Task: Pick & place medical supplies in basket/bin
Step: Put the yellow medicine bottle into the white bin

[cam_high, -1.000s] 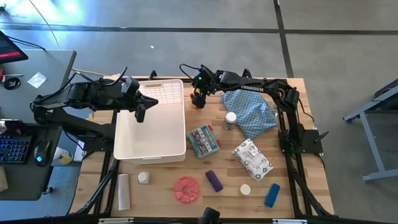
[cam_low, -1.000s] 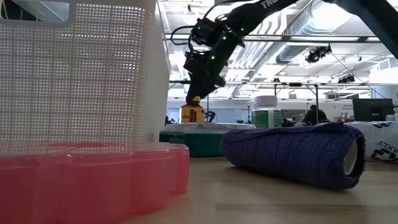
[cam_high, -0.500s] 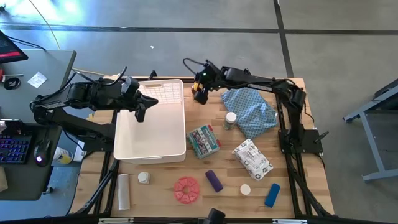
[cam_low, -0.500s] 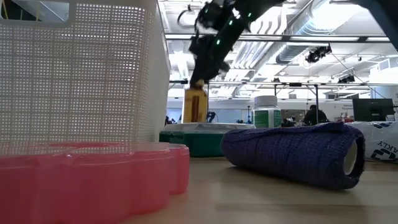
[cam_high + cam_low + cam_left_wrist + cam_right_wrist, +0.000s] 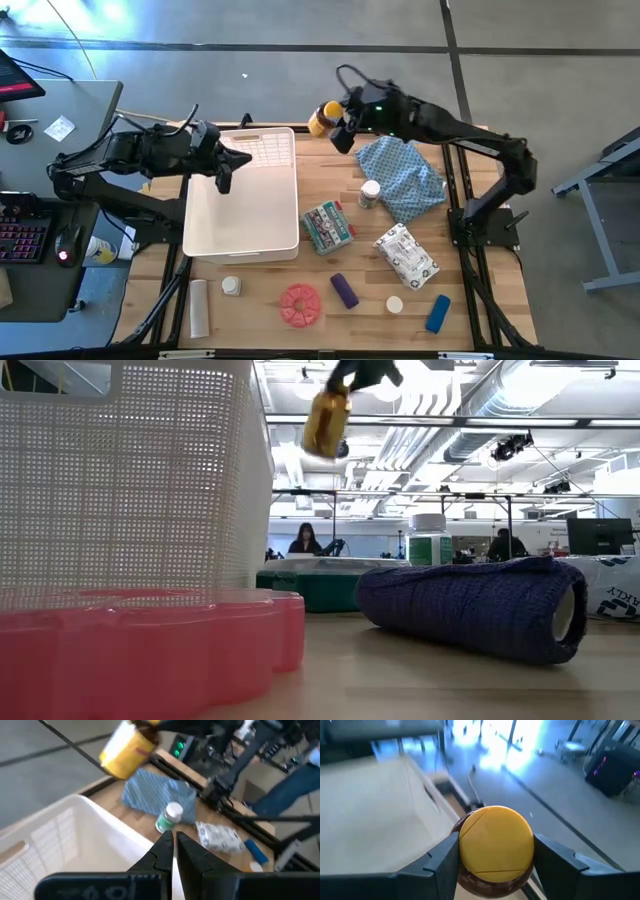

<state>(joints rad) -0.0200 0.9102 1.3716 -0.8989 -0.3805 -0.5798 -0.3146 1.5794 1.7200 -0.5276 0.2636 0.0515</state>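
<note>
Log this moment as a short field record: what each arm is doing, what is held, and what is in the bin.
right gripper: jaws shut on the amber bottle, raised in the air beside the bin's far right corner
left gripper: jaws shut, empty, over the white bin
bin contents: nothing visible inside
on table: blue cloth, red disc, purple cylinder

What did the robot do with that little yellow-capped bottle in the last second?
The right gripper, already shut on the amber bottle, lifted it off the table and swung it up past the far edge, near the white bin. The left gripper, shut, stayed over the bin; everything else lay unmoved.
</note>
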